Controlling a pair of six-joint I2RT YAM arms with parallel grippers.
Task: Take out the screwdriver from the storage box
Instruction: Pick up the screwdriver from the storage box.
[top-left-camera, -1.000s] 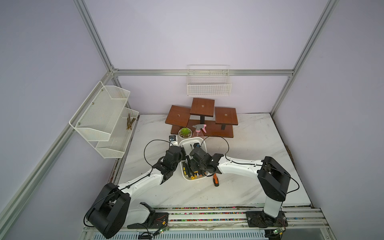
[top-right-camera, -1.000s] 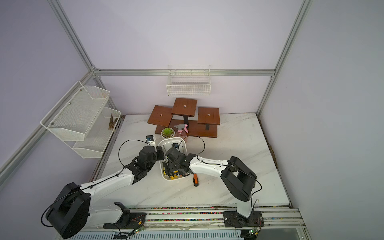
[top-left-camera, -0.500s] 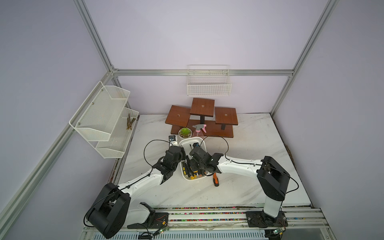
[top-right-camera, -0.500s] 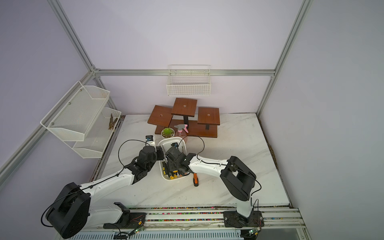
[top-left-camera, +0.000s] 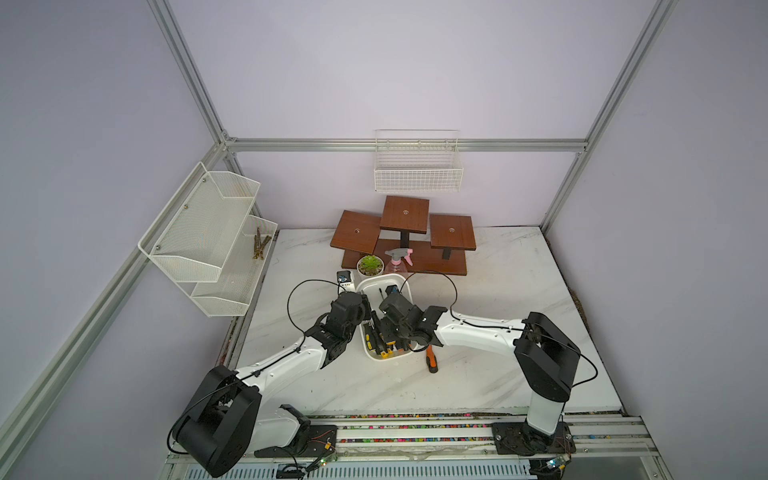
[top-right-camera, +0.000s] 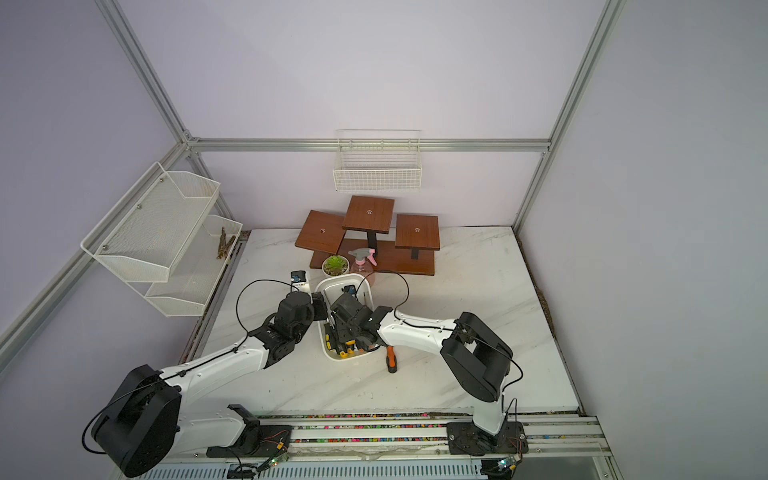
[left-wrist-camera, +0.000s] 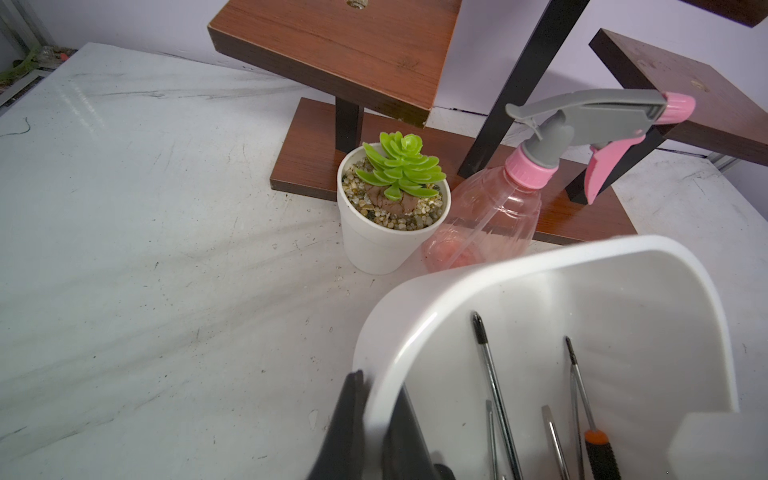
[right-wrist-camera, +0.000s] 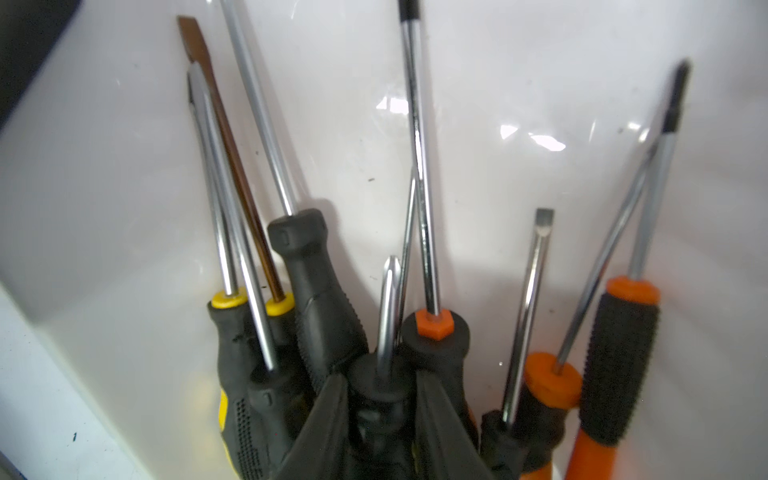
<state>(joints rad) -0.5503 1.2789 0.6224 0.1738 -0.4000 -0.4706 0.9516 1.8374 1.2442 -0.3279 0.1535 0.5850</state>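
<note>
**Item 1.** Storage box (top-left-camera: 374, 279) (left-wrist-camera: 498, 266): shallow white plastic tub with rounded corners. It stands on the white marble-patterned table (top-left-camera: 498, 270), long axis running 12 to 6 o'clock in both top views.

**Item 2.** Screwdriver (right-wrist-camera: 376, 395): black handle, short chrome shaft. It lies inside the storage box among the other drivers (yellow-collared and orange-collared ones), handles bunched at the 6 o'clock end, shafts pointing toward 12.

**Item 3.** Right gripper (right-wrist-camera: 379, 376): dark fingers (right-wrist-camera: 328, 415) pressed against either side of the screwdriver's black handle, clamped on it.

**Item 4.** Left gripper (left-wrist-camera: 379, 382): closed over the storage box's 9 o'clock wall, one finger outside, one inside.

**Item 5.** Orange-and-black screwdriver (top-left-camera: 431, 363) (top-right-camera: 391, 365): flat on the table outside the box, between 4 and 5 o'clock of it.

**Item 6.** Green succulent in a white pot (left-wrist-camera: 392, 208) and clear pink spray bottle (left-wrist-camera: 490, 216): side by side at the box's 12 o'clock end, before the brown wooden tiered stand (top-left-camera: 405, 214).
</note>
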